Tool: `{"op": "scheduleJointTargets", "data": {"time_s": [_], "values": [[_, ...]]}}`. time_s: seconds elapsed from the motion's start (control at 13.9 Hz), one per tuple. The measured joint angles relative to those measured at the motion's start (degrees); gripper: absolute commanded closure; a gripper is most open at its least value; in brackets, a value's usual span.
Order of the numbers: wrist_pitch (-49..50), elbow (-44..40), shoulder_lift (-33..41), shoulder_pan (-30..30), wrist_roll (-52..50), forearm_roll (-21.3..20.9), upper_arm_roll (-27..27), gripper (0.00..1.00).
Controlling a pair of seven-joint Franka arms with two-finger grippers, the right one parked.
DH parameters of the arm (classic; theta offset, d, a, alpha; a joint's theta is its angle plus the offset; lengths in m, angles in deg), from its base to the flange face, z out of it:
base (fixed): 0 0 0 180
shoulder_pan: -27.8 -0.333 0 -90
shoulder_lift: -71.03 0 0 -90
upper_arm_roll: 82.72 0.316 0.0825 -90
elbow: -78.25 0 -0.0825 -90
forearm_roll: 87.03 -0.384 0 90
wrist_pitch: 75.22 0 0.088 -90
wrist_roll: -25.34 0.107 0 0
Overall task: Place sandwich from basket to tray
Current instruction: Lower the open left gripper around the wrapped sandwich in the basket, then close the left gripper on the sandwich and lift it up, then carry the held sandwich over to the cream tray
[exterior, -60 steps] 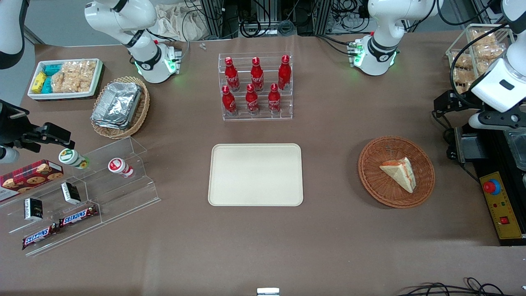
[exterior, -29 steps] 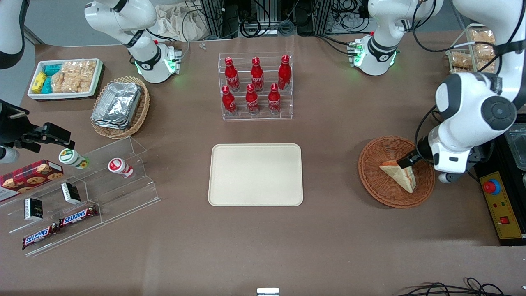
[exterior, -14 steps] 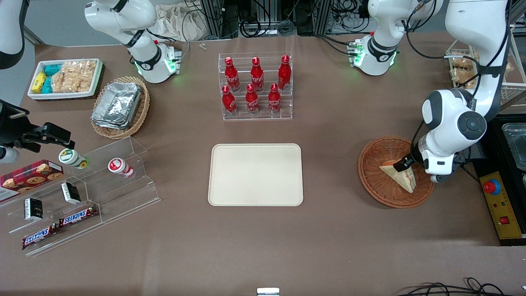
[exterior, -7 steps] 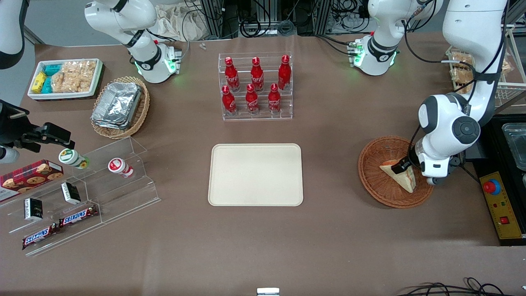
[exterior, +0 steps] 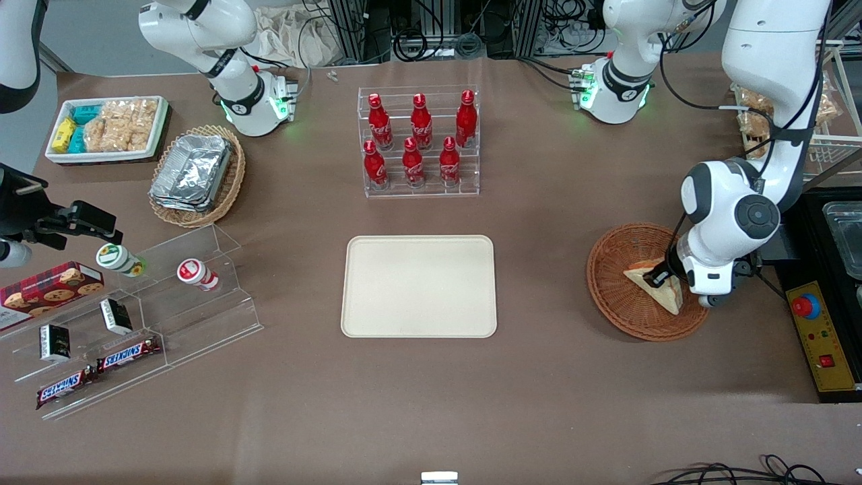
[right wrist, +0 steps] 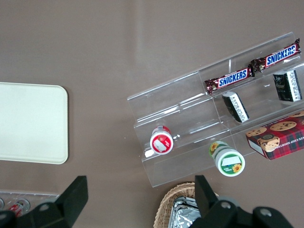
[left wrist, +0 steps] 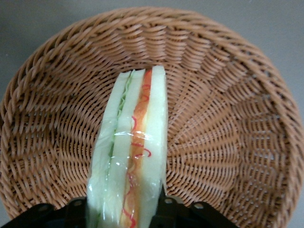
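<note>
The sandwich (exterior: 654, 291) lies in the reddish-brown basket (exterior: 614, 296) toward the working arm's end of the table. My left gripper (exterior: 664, 279) is down in the basket, its fingers against both bread faces, shut on the sandwich. In the left wrist view the sandwich (left wrist: 135, 152) stands on edge with its orange-red stripe up, held in the gripper (left wrist: 126, 214), with the basket's (left wrist: 228, 118) woven wall around it. The sandwich still rests in the basket. The cream tray (exterior: 417, 286) lies flat at the table's middle and shows in the right wrist view (right wrist: 28, 123).
A clear rack of red bottles (exterior: 421, 145) stands farther from the front camera than the tray. A clear stepped shelf with snacks (exterior: 135, 303), a tan basket of foil containers (exterior: 195, 175) and a white bin (exterior: 108, 128) lie toward the parked arm's end. A yellow control box (exterior: 818, 337) sits beside the basket.
My left arm came in from the table's end and lowered into the basket. The gripper slid over the sandwich and closed on it.
</note>
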Motion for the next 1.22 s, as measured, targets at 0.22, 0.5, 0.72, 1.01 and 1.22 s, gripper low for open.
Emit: {"op": "scheduleJointTargets", "data": {"time_s": [0.22,0.5,0.72,1.01,1.22], "values": [[0.85,-1.23,3.37,0.05,0.14,-0.31,-0.07,1.0],[23.67,-8.95,10.85,0.5,11.4,-0.62,-1.77,1.0],[37.57,-17.31,12.26,0.62,21.25,-0.59,-4.19,1.0],[38.96,-19.12,12.08,0.69,33.62,0.85,-9.13,1.0],[38.97,-20.0,11.48,1.26,33.14,3.26,-14.47,1.0]]}}
